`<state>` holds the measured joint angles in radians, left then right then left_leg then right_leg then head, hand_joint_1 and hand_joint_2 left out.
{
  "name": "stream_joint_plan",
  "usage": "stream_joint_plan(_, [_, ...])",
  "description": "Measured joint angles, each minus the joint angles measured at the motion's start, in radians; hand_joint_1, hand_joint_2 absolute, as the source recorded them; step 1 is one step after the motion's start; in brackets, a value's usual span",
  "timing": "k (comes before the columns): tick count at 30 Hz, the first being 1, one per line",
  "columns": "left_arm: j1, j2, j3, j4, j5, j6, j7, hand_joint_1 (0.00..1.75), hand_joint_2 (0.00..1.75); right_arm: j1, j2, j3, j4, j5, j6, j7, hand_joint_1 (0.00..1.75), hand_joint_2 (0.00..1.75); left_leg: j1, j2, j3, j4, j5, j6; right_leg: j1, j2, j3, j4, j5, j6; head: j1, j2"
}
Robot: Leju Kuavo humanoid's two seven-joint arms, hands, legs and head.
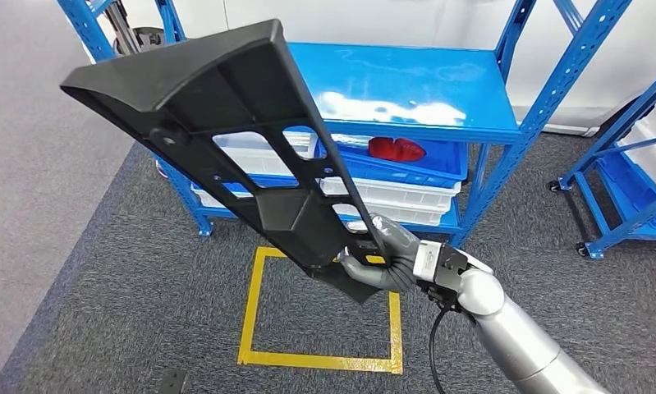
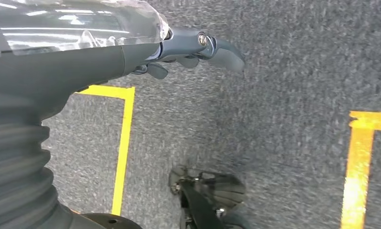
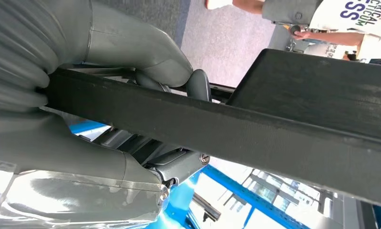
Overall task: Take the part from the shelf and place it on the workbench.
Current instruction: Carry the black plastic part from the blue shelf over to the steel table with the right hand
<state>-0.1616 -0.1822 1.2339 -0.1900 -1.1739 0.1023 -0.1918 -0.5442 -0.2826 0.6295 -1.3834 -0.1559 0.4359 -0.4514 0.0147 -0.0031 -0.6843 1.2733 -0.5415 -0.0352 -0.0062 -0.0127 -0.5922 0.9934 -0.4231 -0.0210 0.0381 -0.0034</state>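
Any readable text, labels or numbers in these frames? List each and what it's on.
"SS" in dark blue letters, cut off by the frame edge, on a person's white shirt in the right wrist view.
A line beside it, reading roughly "...RIER ...TICAL ...CUM", turned and cropped; not sure of it.
Black part, held by the right hand: no markings legible.
Blue shelf, bins, floor tape: no text.

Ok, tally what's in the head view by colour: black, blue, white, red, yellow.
Black: 1, the long part gripped by the right robot hand
Blue: 3, two shelf racks and one bin
White: 2 at least, the stacked trays under the bin
Red: 1, an item in the bin
Yellow: 2, the taped floor square and a bit of tape at the right edge
Total: 9
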Motion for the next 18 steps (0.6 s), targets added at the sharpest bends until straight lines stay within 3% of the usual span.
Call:
stream_joint_plan(1, [0.0,0.0,0.0,0.0,-0.003,0.002,0.0,0.0,1.75,0.002,-0.001,-0.001,0.0,-0.002,0.0,0.0,1.55,1.75,0.001,0.0,0.041,-0.054,0.027,0.001,0.0,0.0,-0.007,0.004,0.003,0.003,0.0,0.0])
stream_joint_plan(3, [-0.001,0.001,-0.001,0.0,-0.009,0.005,0.0,0.0,1.75,0.007,-0.004,-0.003,-0.001,-0.006,0.0,-0.001,1.55,1.75,0.001,0.0,0.13,-0.192,0.052,0.007,0.001,0.0,-0.017,0.012,0.008,0.01,0.0,0.0])
stream_joint_plan(5, [-0.001,0.001,-0.001,0.0,-0.011,0.007,0.001,0.0,1.75,0.009,-0.008,-0.004,-0.003,-0.007,-0.001,-0.001,1.55,1.75,-0.001,-0.001,0.167,-0.26,0.047,0.019,0.005,0.001,-0.024,0.019,0.015,0.021,0.0,0.0])
stream_joint_plan(7, [0.0,0.001,-0.001,0.0,-0.011,0.009,0.003,0.0,1.75,0.012,-0.011,-0.005,-0.006,-0.008,-0.001,-0.002,1.55,1.75,-0.002,-0.001,0.163,-0.265,0.053,0.033,0.006,0.001,-0.03,0.021,0.02,0.033,0.0,0.0])
stream_joint_plan(9, [-0.001,0.001,-0.001,0.0,-0.011,0.012,0.004,0.0,1.75,0.014,-0.013,-0.005,-0.007,-0.008,-0.002,-0.001,1.55,1.75,0.0,0.001,0.157,-0.269,0.062,0.049,0.002,0.003,-0.045,0.052,-0.004,0.044,0.0,0.0])
stream_joint_plan(10, [-0.001,0.001,-0.001,0.0,-0.011,0.013,0.004,0.0,1.75,0.016,-0.014,-0.005,-0.008,-0.008,-0.003,-0.001,1.55,1.75,0.001,0.002,0.153,-0.27,0.068,0.056,0.0,0.005,-0.064,0.097,-0.034,0.049,0.0,0.0])
stream_joint_plan(12, [0.0,0.001,-0.001,0.0,-0.011,0.014,0.004,0.0,1.75,0.021,-0.015,-0.005,-0.009,-0.009,-0.003,0.0,1.55,1.75,0.001,0.003,0.143,-0.27,0.074,0.062,-0.001,0.007,-0.123,0.238,-0.107,0.056,0.0,0.0])
stream_joint_plan(13, [0.001,0.001,-0.001,0.0,-0.011,0.015,0.004,0.0,1.75,0.025,-0.015,-0.005,-0.009,-0.008,-0.003,0.001,1.55,1.75,0.0,0.003,0.139,-0.269,0.077,0.063,-0.002,0.007,-0.147,0.298,-0.129,0.058,0.0,0.0])
stream_joint_plan(14, [0.003,0.001,-0.001,0.0,-0.011,0.015,0.004,0.0,1.75,0.029,-0.015,-0.005,-0.009,-0.008,-0.003,0.001,1.55,1.75,-0.001,0.002,0.136,-0.269,0.079,0.063,-0.002,0.007,-0.155,0.326,-0.133,0.058,0.0,0.0])
stream_joint_plan(15, [0.004,0.001,-0.001,0.0,-0.011,0.016,0.004,0.0,1.75,0.032,-0.015,-0.005,-0.009,-0.008,-0.003,0.002,1.55,1.75,-0.001,0.001,0.134,-0.268,0.08,0.062,-0.001,0.007,-0.143,0.313,-0.117,0.056,0.0,0.0])
stream_joint_plan(16, [0.004,0.001,-0.001,0.0,-0.011,0.017,0.004,0.0,1.75,0.033,-0.015,-0.005,-0.009,-0.008,-0.004,0.003,1.55,1.75,-0.002,0.001,0.135,-0.268,0.08,0.062,-0.001,0.007,-0.112,0.259,-0.087,0.052,0.0,0.0])
stream_joint_plan(18, [0.004,0.0,-0.001,0.0,-0.011,0.018,0.004,0.0,1.75,0.032,-0.015,-0.007,-0.01,-0.008,-0.005,0.004,1.55,1.75,-0.005,0.0,0.136,-0.267,0.081,0.059,0.004,0.008,-0.033,0.11,-0.03,0.036,0.0,0.0])
